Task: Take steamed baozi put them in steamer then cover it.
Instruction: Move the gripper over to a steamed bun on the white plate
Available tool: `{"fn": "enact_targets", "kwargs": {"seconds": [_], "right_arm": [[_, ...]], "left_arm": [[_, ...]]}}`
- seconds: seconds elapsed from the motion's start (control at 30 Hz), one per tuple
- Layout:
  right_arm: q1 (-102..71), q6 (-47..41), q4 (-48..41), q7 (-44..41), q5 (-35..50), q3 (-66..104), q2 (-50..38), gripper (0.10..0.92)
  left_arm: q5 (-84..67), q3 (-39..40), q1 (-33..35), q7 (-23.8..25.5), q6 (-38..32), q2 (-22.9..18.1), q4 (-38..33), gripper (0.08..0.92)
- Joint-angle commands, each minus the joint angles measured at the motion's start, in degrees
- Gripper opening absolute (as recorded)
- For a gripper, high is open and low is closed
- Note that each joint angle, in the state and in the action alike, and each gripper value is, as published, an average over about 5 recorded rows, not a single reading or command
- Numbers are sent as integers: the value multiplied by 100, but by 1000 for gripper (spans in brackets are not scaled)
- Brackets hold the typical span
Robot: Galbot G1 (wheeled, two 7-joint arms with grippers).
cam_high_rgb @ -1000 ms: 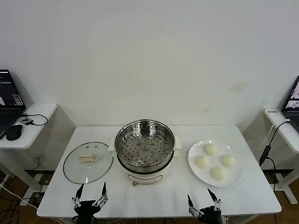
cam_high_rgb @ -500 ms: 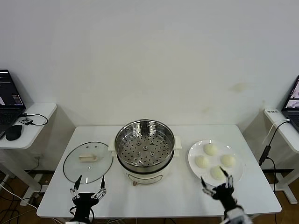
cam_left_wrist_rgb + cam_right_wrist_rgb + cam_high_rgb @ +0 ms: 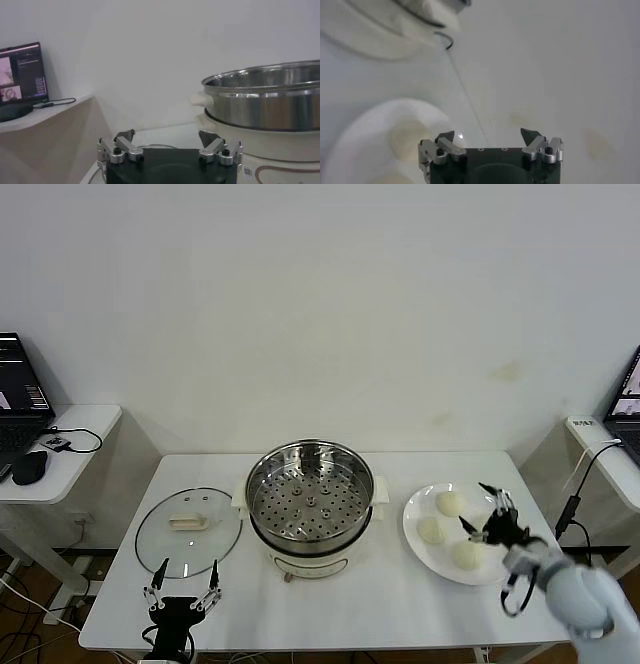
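The right gripper (image 3: 490,511), jaws spread and empty, is held over the white plate (image 3: 422,552) bearing 4 steamed baozi (image 3: 431,530). The uncovered steamer (image 3: 310,506) stands mid-table. The left gripper (image 3: 181,578), likewise spread, is parked near the glass lid (image 3: 187,531).

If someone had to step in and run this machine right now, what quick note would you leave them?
Right gripper: open, holding nothing, over the right side of the white plate, covering one bun.
Left gripper: open, holding nothing, at the table's front edge near the glass lid.
Baozi: three show on the plate.
Steamer: uncovered at table centre, nothing on its tray.
Done: nothing yet.
Left: move the baozi into the steamer, then put the lid on.
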Motion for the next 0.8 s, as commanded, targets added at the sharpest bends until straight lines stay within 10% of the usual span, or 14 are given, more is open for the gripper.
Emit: {"fn": "enact_targets", "kwargs": {"seconds": [0.03, 0.8], "right_arm": [[2878, 165, -1452, -1680, 90, -2359, -1075, 823], [5088, 370, -4039, -2864, 25, -4815, 613, 823]], "left_arm": [[260, -132, 52, -4, -223, -27, 34, 823], [181, -394, 107, 102, -321, 28, 125, 823]]}}
